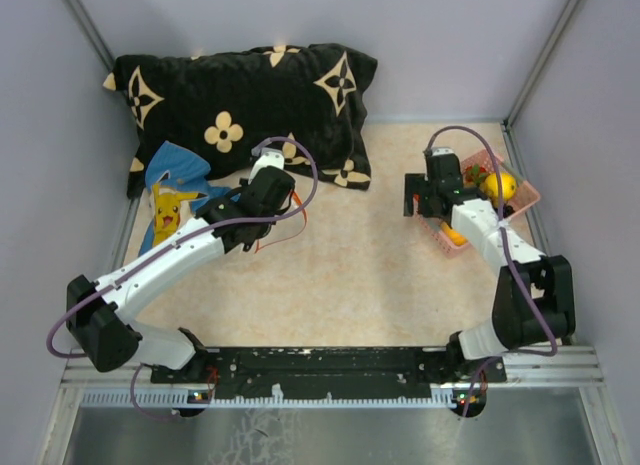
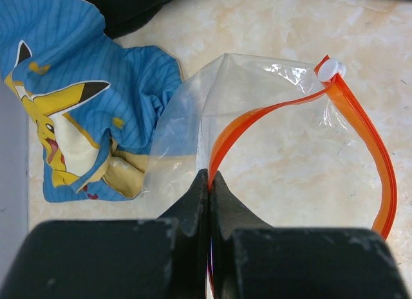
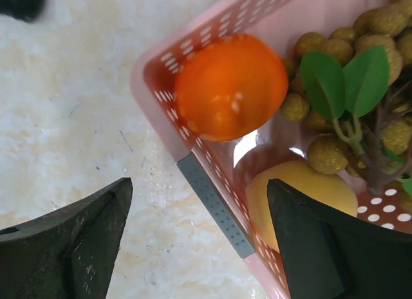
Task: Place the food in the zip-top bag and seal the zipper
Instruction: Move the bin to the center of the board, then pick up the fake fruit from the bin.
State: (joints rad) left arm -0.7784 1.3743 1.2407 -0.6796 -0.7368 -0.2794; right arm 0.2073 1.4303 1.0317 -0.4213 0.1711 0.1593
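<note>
Now our left hand [image 2: 209, 181] clamps the zipper [image 2: 368, 139] of the bag [image 2: 270, 154]; our right hand [image 3: 196, 206] stands apart over the orange fruit [image 3: 230, 87] in the basket [image 3: 154, 71].

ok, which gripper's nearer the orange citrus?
Right. The right gripper hangs open over the pink basket beside the orange citrus; the left gripper is across the table, shut on the zipper.
</note>
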